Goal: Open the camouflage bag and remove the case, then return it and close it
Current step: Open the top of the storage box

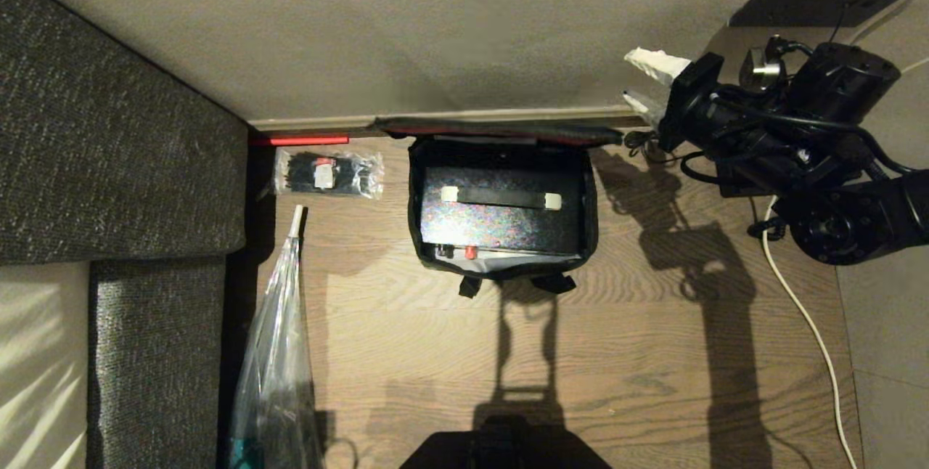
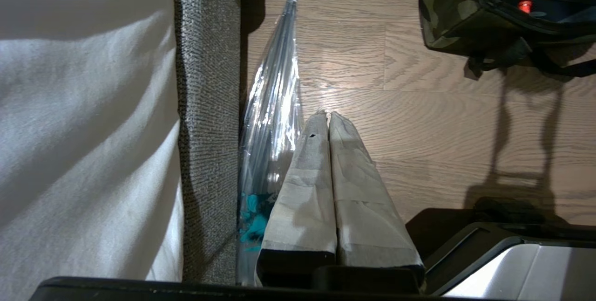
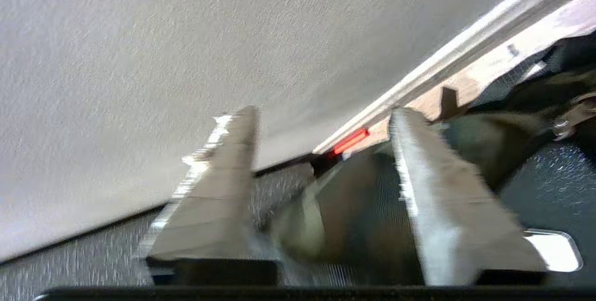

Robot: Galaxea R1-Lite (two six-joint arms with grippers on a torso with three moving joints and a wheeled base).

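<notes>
On floor: camouflage bag (image 1: 502, 200) open, black case (image 1: 501, 218) inside; right gripper (image 1: 642, 84) parted, empty.

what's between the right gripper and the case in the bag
The bag's open lid flap. The camouflage bag stands open, its lid flap back against the wall, and the case lies uncovered inside. The right gripper hangs up beside the bag's right end, holding nothing.
</notes>
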